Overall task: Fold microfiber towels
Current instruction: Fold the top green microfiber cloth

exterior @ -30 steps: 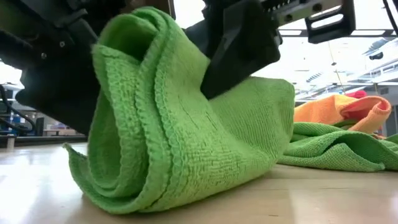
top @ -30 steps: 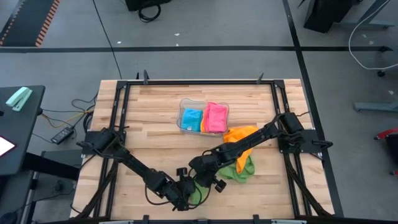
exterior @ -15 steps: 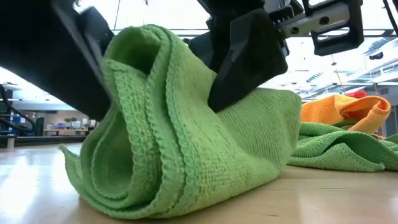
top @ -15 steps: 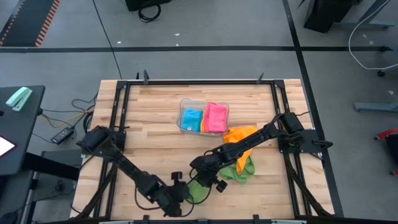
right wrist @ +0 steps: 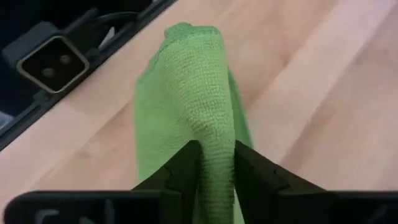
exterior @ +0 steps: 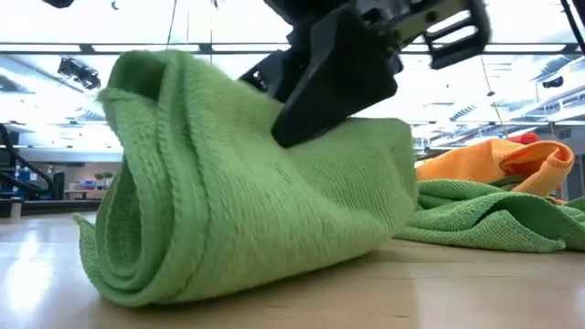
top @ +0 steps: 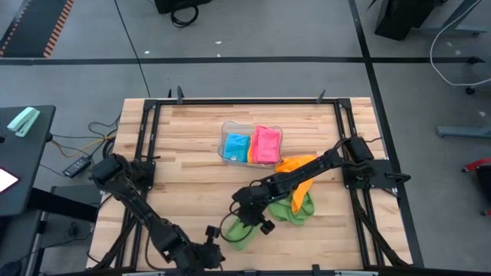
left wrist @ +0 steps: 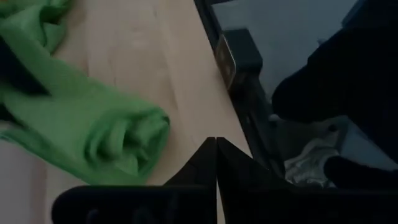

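Observation:
A green microfiber towel [exterior: 247, 219] lies bunched in a loose roll near the table's near edge [top: 242, 232]. Its underside rests on the wood. My right gripper [right wrist: 214, 152] is shut on a raised fold of it [top: 248, 221]. My left gripper [left wrist: 216, 142] is shut and holds nothing. It hovers left of the roll by the near edge [top: 215, 249]. An orange towel [top: 295, 170] lies on more green cloth [top: 295, 207] at the right. Folded blue [top: 236, 146] and pink [top: 266, 144] towels sit in a clear tray. My right gripper pinches a raised, rounded fold [right wrist: 213, 127] on top of the green towel between its two fingers. One finger [exterior: 320, 91] slants down into the bundle from the far right. The fold stands up between the fingers, and the roll's bottom [exterior: 228, 283] stays on the table.
The clear tray [top: 252, 126] stands at the table's far middle. A black frame rail [left wrist: 239, 68] runs along the near edge beside my left gripper. Bare wood lies to the left of the towels [top: 176, 184].
My left gripper has drawn away from the green roll, going up and toward the table's left along the near edge. It no longer shows beside the towel in the low view. The roll has sagged a little toward the left. My right gripper stays on it.

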`<state>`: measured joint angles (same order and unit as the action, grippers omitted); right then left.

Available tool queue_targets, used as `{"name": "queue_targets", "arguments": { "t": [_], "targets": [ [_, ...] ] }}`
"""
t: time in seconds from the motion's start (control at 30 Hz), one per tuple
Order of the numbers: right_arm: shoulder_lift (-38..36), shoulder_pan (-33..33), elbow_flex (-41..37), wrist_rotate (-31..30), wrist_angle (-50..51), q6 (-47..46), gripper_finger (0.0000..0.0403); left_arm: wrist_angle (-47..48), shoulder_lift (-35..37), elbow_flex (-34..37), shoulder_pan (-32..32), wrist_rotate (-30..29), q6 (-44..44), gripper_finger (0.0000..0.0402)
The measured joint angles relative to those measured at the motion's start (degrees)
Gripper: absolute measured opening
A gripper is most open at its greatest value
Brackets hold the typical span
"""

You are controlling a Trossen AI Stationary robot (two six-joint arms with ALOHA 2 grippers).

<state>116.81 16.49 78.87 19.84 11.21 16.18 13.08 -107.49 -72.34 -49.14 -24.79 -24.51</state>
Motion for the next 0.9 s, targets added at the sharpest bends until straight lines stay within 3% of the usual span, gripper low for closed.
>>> {"name": "queue_targets", "arguments": {
  "t": [0.47,0.67,0.9],
  "targets": [
    [-0.02,-1.2,0.0,-5.21,-2.84,-1.76,0.0194,0.3,-0.19,-0.24,2.1,-0.03,-0.32,0.0031],
    [0.25,-1.88,0.09,-10.89,-3.58,-2.62,0.0198,-1.9,-0.19,-0.24,2.59,-1.25,1.42,0.0015],
    [0.62,-1.68,0.09,-7.5,-4.01,-3.65,0.0196,-1.6,-0.19,-0.24,6.69,-7.01,-1.45,0.0015]
  ]
}}
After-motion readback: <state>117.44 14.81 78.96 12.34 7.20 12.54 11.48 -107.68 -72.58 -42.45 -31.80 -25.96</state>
